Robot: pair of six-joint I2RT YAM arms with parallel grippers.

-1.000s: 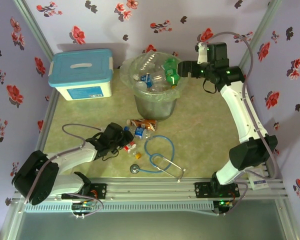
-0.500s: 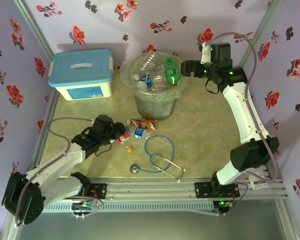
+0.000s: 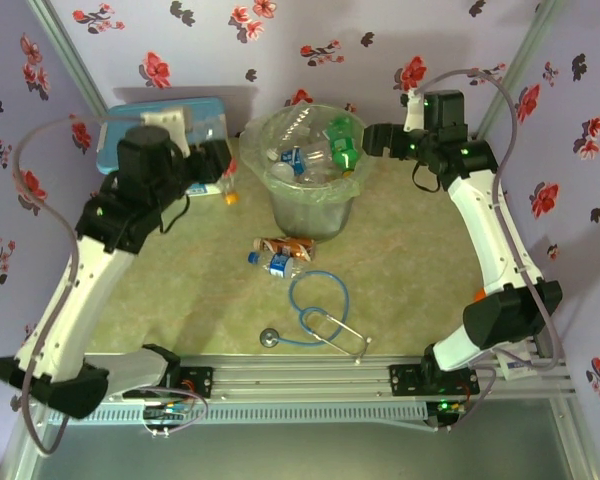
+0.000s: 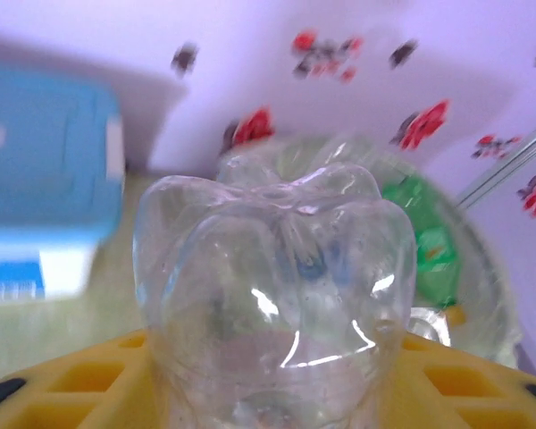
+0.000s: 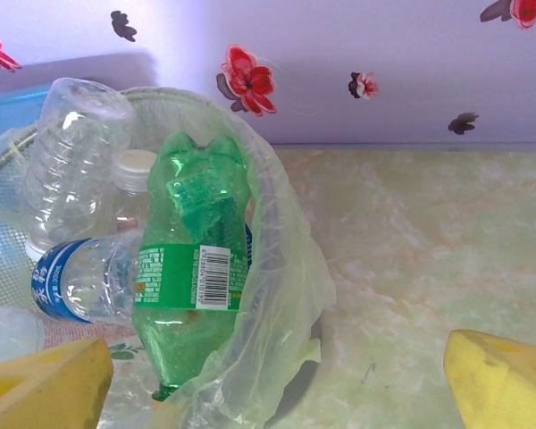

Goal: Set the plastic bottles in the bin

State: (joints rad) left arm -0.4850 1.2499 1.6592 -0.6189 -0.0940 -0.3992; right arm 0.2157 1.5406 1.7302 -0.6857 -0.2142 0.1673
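Seen from above, the left claw [image 3: 218,170] hangs in the air just left of the bin [image 3: 308,215], clamped on a clear bottle [image 3: 226,191] with an orange cap. The bottle is not yet over the rim. The bin stands near the middle of the table's [image 3: 410,260] far edge and is heaped with bottles, a green bottle [image 3: 342,140] at its right side. The right claw [image 3: 372,138] sits just beside that right rim, fingers apart and empty. Just in front of the bin lie an orange-labelled bottle [image 3: 285,244] and a blue-labelled bottle [image 3: 275,263]. A stethoscope [image 3: 315,312] lies nearer the front edge. A box [image 3: 205,115] with a blue lid stands in the far left corner.

The left wrist camera shows the clear bottle's [image 4: 272,295] base wedged between the left claw's [image 4: 268,398] yellow fingers, with the bin [image 4: 487,295] blurred behind it.

The right wrist camera shows the right claw [image 5: 272,384] spread wide. The green bottle [image 5: 192,268] leans against the bin's bag [image 5: 290,268].

I'd say most of the job is done. One bottle is in hand and two remain on the table.
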